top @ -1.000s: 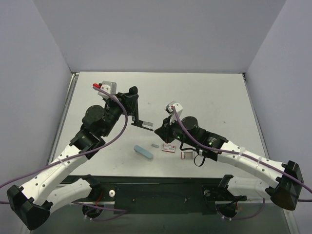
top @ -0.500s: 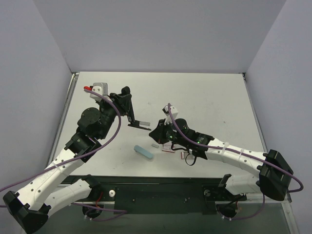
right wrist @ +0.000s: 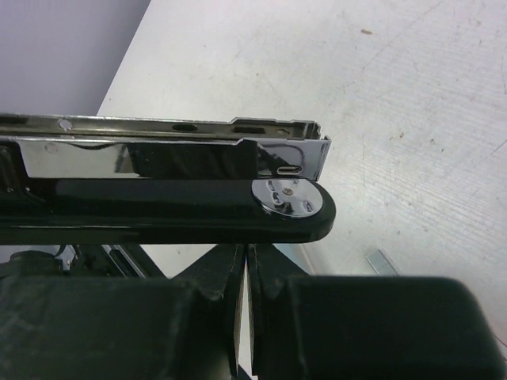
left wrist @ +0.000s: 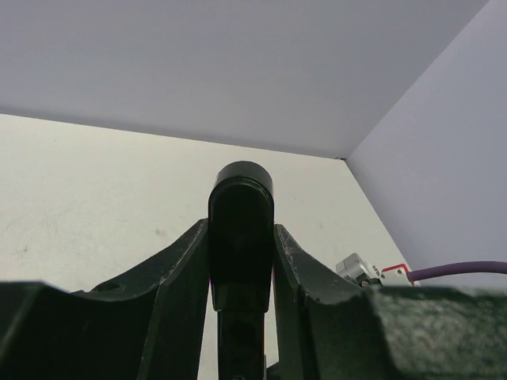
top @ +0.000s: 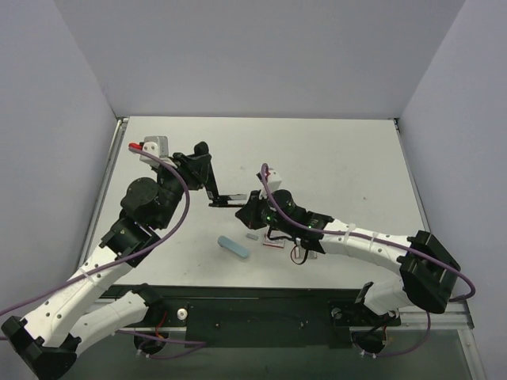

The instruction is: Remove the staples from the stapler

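L hand (left wrist: 242, 269) clamps one end of the black stapler (left wrist: 242, 198), holding it hanging open above the surface (top: 341, 158). R hand (right wrist: 244, 273), fingers pinched nearly together w/ nothing seen between, sits under the stapler's open nose. The staples (top: 252, 236) lie on the surface just below, so prob. mostly done. Can't tell if more remain in the magazine.

The stapler (right wrist: 182, 210) lies crosswise right at the tips of the right gripper (right wrist: 245, 257), barring the way ahead; the left gripper (left wrist: 240, 237) clamps its other end. Beyond it the table (right wrist: 412, 95) is open to the far wall. Behind the pincer, on the near side, sit the staples (top: 252, 236), a red-and-white box (top: 274, 241) and a light blue block (top: 233, 248).
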Available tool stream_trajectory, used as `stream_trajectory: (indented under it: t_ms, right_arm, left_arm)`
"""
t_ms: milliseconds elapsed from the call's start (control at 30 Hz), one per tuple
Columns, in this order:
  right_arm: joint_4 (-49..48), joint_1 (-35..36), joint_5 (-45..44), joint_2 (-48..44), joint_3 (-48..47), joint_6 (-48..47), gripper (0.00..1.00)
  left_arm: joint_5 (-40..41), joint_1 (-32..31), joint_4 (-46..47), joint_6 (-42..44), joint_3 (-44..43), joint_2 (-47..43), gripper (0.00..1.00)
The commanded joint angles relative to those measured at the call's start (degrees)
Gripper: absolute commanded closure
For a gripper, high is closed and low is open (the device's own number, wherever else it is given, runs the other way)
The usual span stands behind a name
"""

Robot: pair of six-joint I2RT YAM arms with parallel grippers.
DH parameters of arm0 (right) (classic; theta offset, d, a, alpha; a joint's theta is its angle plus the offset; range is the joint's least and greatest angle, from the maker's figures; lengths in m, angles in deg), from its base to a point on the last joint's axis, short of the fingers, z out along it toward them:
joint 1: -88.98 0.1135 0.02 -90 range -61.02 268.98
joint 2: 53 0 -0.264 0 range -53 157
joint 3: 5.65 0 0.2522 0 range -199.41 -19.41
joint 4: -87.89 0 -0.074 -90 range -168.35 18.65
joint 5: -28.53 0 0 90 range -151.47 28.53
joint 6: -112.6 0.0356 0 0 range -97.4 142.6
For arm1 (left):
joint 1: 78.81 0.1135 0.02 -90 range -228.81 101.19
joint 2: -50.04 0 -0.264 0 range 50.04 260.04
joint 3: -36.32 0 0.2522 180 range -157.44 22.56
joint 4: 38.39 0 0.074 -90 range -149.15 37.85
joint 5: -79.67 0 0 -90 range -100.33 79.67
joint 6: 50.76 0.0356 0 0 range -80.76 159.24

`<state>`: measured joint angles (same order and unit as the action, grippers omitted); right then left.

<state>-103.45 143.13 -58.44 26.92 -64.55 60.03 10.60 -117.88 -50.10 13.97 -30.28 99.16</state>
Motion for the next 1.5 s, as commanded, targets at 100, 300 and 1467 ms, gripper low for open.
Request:
stream_trajectory:
  t_ms: [100,300,1467]
  right_arm:
    - [-0.1,-0.4,-7.9,-2.4,-4.4,-8.2,1.00]
    - [0.6,-0.8,-10.1,-5.1,-5.4,-15.7,1.00]
    - [28.5,-8.3,4.8,-37.7,-0.4,-27.0,1.00]
  left_arm:
    - [-2.6,-0.2,2.2,-3.8,-0.9,-3.9,1.00]
    - [-6.5,-0.3,0.3,-4.3,-1.5,-3.8,1.00]
    - [-49.7,-0.2,14.7,-2.4,1.8,2.7,1.00]
